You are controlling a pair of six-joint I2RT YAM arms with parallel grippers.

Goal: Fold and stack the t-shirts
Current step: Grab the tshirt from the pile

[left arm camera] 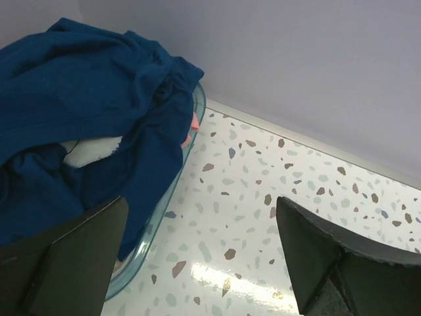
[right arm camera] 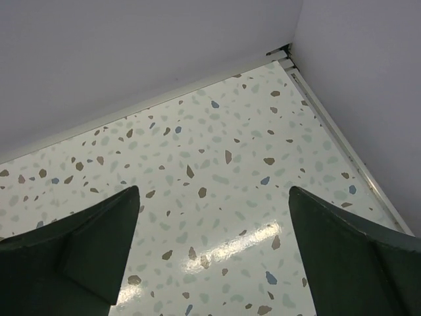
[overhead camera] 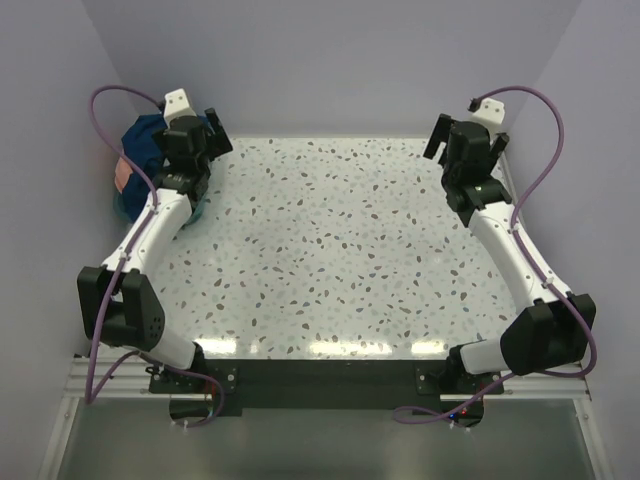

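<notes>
The left gripper [left arm camera: 200,207] holds its jaws apart at the frame's bottom, its lower-left finger [left arm camera: 72,263] just beside the teal basket [left arm camera: 164,220], where the navy t-shirt [left arm camera: 79,99] heaps over the pink t-shirt [left arm camera: 193,125] at upper left; the right gripper [right arm camera: 214,194] gapes too.

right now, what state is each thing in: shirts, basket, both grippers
navy t-shirt: unfolded, crumpled, heaped in the basket
salmon-pink t-shirt: unfolded, mostly buried under the navy one
teal basket: on the table at its far left corner, holding both shirts
left gripper: open, empty, beside the basket
right gripper: open, empty, above the table's far right corner
</notes>
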